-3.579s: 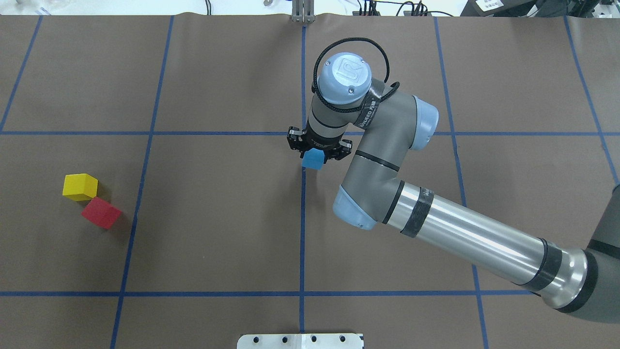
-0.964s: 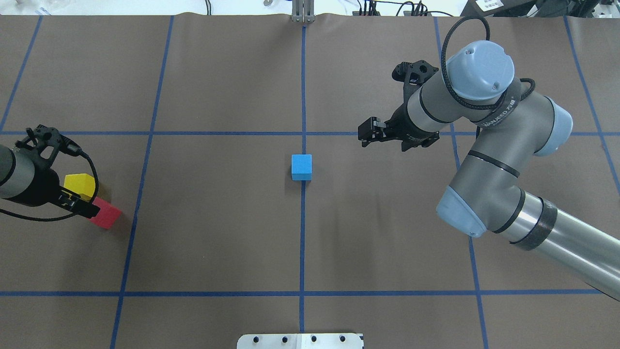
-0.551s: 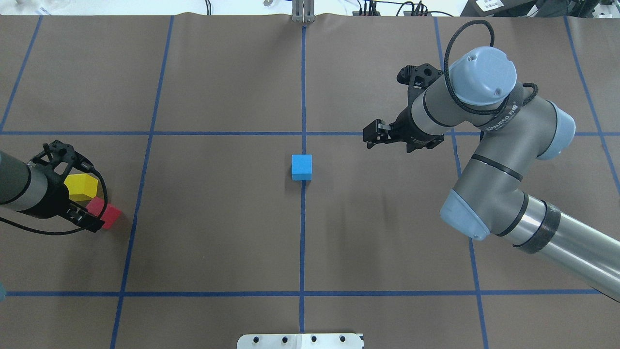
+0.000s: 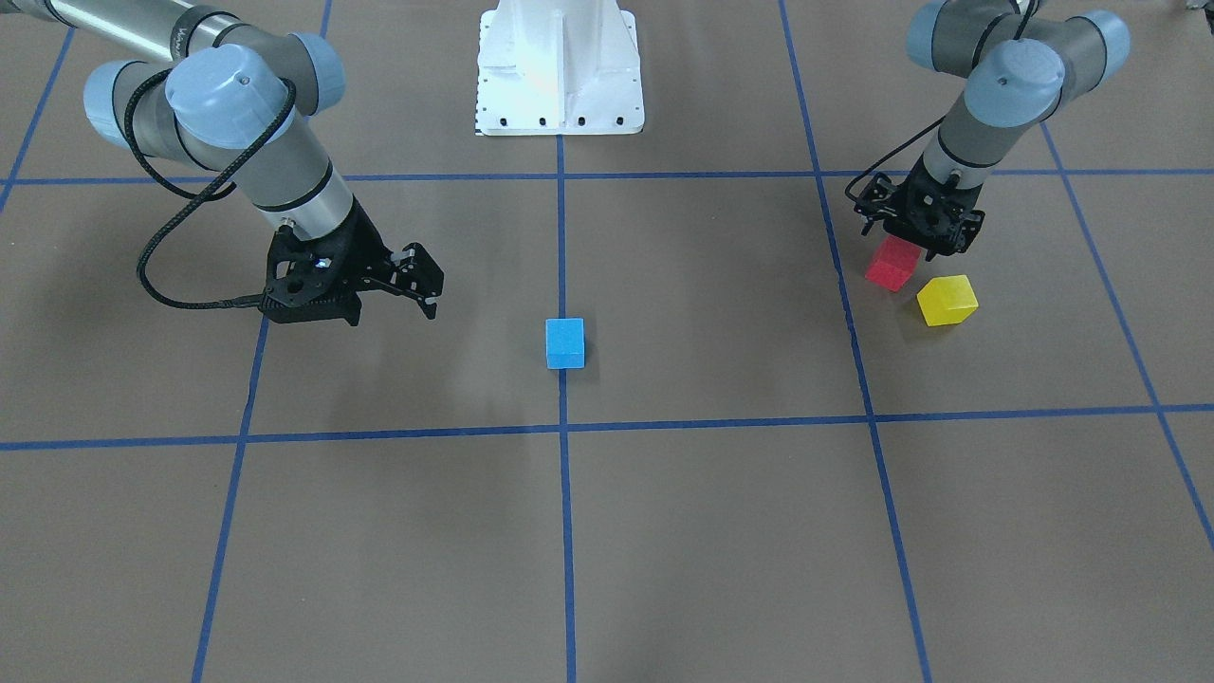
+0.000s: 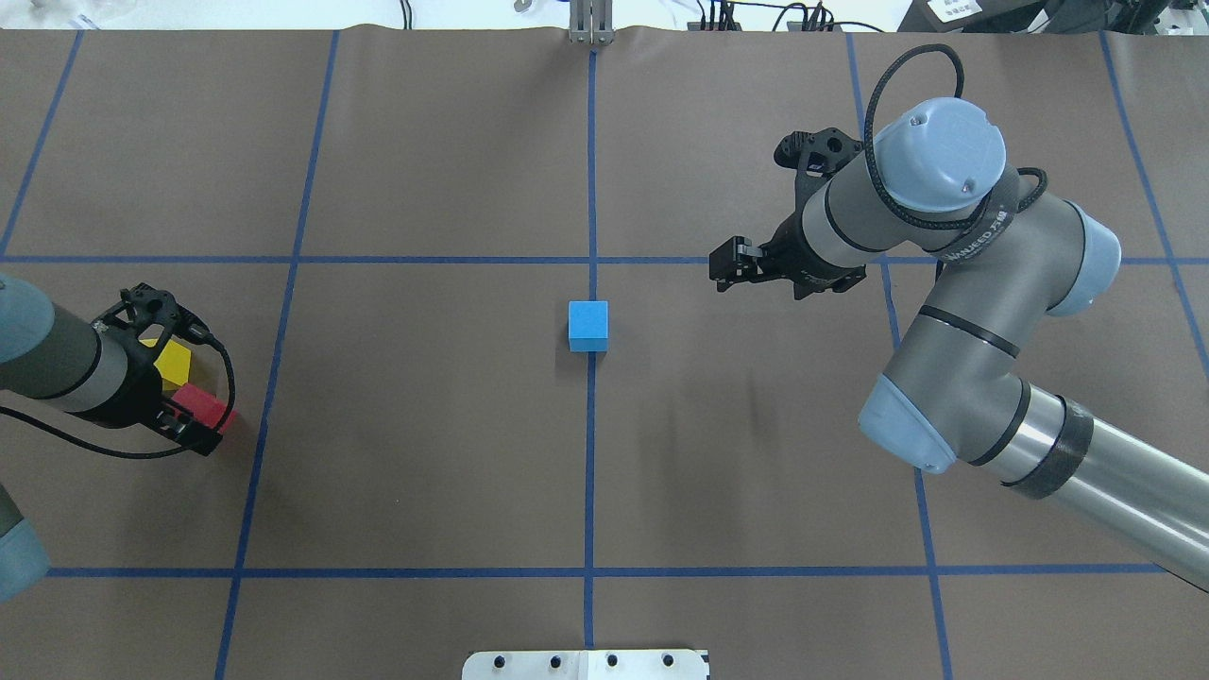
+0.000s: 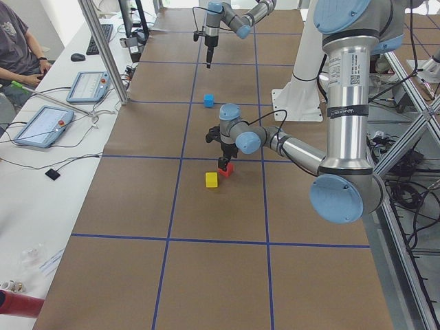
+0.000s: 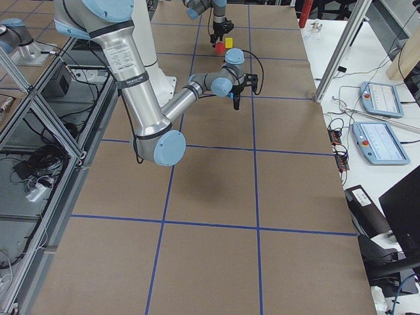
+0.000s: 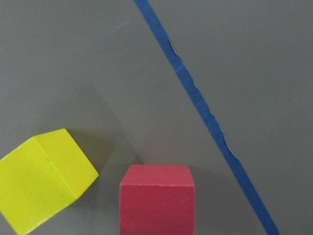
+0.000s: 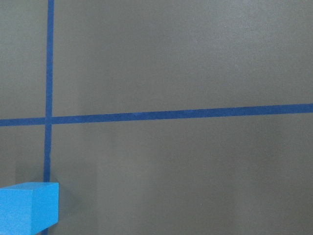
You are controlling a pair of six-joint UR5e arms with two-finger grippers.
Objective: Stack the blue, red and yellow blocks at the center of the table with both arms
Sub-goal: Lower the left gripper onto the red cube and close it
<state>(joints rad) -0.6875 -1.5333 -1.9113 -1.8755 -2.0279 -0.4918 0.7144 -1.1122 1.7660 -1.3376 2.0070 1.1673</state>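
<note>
**Red block next, yellow crowding it**

The blue block (image 5: 588,326) sits alone at the table's centre, on the middle line. The red block (image 4: 892,264) lies well off toward the robot's left, with the yellow block (image 4: 947,300) just beside it. The left gripper (image 4: 917,232) hovers over the red one, jaws apart and empty. The right gripper (image 4: 356,285) hangs spread to the right of the blue block. The likely trouble is that a descending finger clips the yellow block, or meets the red one askew and twists it.

- Matt brown paper-like cover on the desk (image 5: 425,453), lined with blue tape (image 5: 589,472).
- Smooth, matt faces on the blue block (image 5: 587,325), red block (image 8: 156,200), yellow block (image 8: 44,181).
- Glossy polished metal tube on the right arm (image 5: 1115,491).
</note>
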